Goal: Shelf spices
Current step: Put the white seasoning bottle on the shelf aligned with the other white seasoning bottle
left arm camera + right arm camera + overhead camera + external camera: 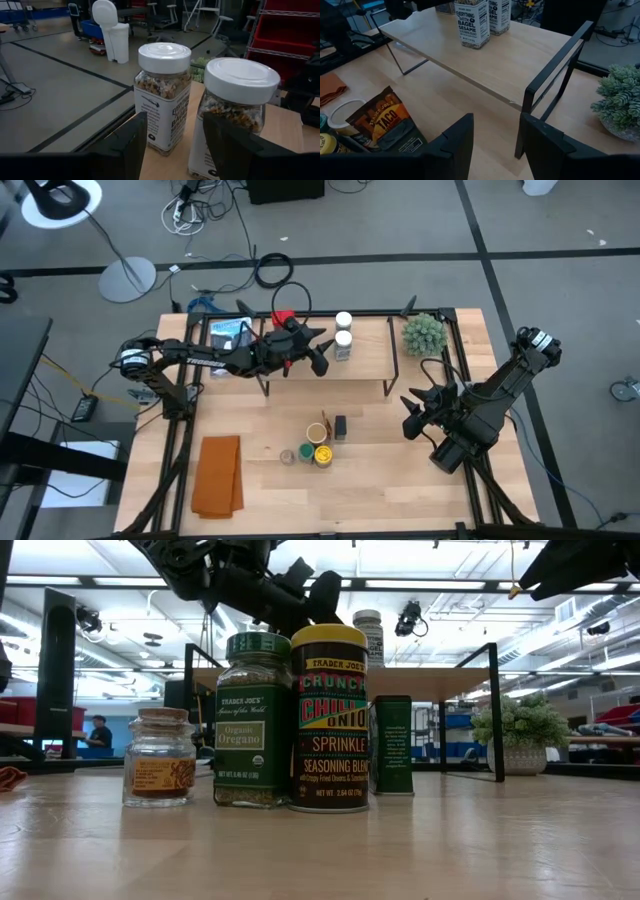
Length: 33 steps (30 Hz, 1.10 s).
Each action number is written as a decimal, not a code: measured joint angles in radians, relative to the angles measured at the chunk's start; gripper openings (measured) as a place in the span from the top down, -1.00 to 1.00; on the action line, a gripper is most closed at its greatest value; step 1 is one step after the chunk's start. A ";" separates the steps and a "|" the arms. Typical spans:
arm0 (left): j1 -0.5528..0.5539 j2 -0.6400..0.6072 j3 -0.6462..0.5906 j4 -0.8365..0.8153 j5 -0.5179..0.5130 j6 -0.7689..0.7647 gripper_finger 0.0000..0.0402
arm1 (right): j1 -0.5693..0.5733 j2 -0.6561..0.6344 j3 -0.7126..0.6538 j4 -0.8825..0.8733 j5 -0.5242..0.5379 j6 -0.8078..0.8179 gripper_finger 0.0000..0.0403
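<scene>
Left gripper (322, 360) above shelf (365, 368), fingers parted, empty, facing two white-lidded jars (162, 95). Right gripper (412, 415) parted, empty. Remaining spices (318, 446) on surface, except the soft taco packet: rigid, light, smooth; grasp across body below lid.

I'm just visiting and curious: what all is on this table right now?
Shelf: one, light wood on black legs, far side of the table.
White-lid jars: two, side by side on the shelf.
Red tin: one, on the shelf behind the left arm.
Table spices: about five, green, yellow and tan lids plus a dark box, clustered in front of the shelf.
Plant: one, green, right of the shelf.
Cloth: one, orange, near left.
Left gripper: open, over the shelf by the jars.
Right gripper: open, right of the table spices.
</scene>
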 joint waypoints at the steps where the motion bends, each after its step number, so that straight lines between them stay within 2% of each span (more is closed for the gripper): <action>1: 0.000 0.000 0.000 0.000 -0.003 0.000 0.02 | 0.000 0.000 0.000 0.000 0.000 0.000 0.21; 21: 0.000 0.000 0.000 0.041 -0.012 0.005 0.02 | 0.000 0.000 0.000 0.000 0.000 0.000 0.21; 25: 0.000 0.000 0.000 0.045 0.021 0.006 0.02 | 0.000 0.000 0.000 0.000 0.000 0.000 0.21; 33: 0.000 0.000 0.000 0.056 0.024 0.004 0.02 | 0.000 0.000 0.000 0.000 0.000 0.000 0.21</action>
